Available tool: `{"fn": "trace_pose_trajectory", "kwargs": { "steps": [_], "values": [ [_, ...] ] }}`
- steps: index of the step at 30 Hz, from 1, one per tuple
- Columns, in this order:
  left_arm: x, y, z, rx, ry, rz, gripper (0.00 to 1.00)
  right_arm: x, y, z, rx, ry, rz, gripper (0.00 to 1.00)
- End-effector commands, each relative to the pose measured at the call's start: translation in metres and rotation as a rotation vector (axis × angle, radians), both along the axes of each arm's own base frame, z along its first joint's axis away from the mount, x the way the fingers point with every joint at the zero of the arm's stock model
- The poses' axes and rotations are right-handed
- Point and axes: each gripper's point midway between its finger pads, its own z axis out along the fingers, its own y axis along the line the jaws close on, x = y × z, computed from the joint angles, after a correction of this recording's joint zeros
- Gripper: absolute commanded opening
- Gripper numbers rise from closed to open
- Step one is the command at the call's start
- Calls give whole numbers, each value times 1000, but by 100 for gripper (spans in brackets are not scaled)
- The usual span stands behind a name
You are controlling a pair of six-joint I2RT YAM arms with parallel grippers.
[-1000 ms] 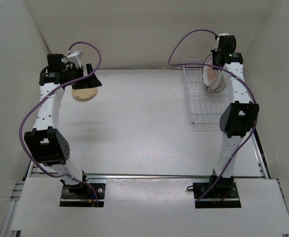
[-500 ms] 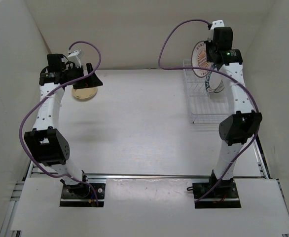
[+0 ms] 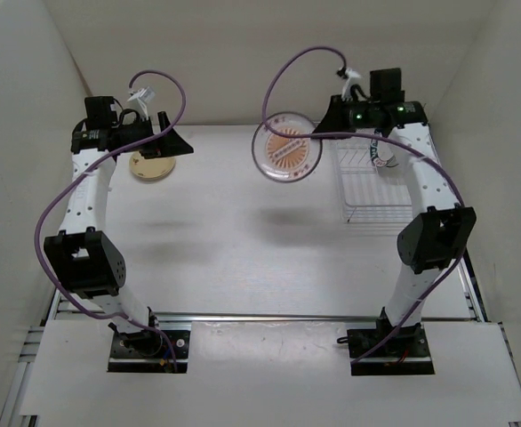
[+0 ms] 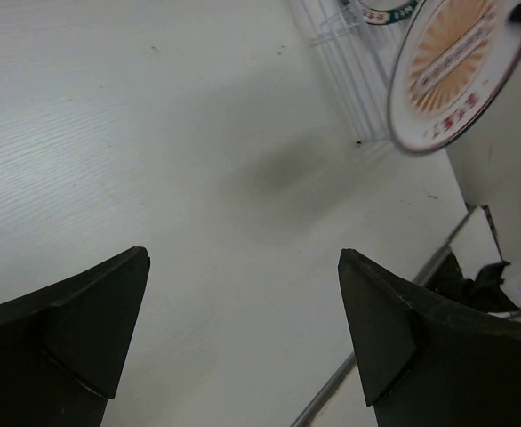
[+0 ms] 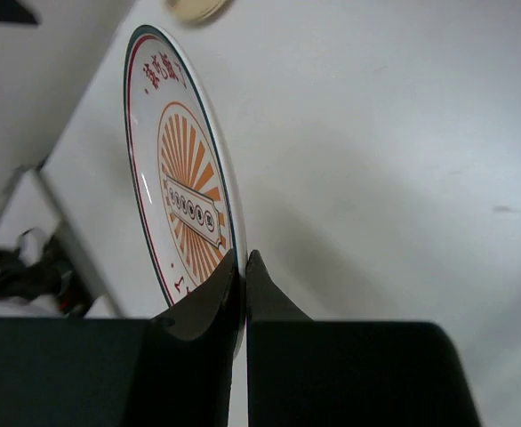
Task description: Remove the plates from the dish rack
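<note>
The right gripper [image 5: 241,260], clenched on the rim of the orange-rayed plate [image 3: 287,148], holds it aloft just left of the dish rack [image 3: 367,191].

The right arm bends at its elbow beside the near right corner of the dish rack [image 3: 367,191] and reaches along it to its far end; the wrist points away to the left of the rack; the right gripper [image 3: 321,132] [image 5: 243,263] pinches the rim of the orange-rayed plate [image 3: 287,149] [image 5: 176,191]; the left arm stands well left of the rack; the left gripper [image 3: 175,142] [image 4: 243,258] has its fingers wide apart, holding nothing.
</note>
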Motion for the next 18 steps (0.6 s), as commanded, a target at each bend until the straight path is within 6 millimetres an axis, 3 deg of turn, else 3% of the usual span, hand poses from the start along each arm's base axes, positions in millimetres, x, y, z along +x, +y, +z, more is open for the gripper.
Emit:
{"fn": "trace_pose_trajectory", "kwargs": {
  "steps": [1,3,6,7,14,18],
  "values": [
    [-13,-20,27,-116,-53,-142,99,-65,65,-3,235,200,347,0],
    [-19,-28,33,-178,-49,-206,99,-75,80,-11,260,244,409,0],
    [-24,-36,34,-210,-40,-251,99,-69,91,-20,270,274,425,0],
    [-24,-36,30,-213,-28,-250,99,-67,97,-14,271,246,442,0],
    [-27,-52,14,-226,23,-285,99,-66,129,-30,274,285,502,0],
    [-33,-74,4,-235,67,-334,99,-68,140,-31,277,294,519,0]
  ]
}}
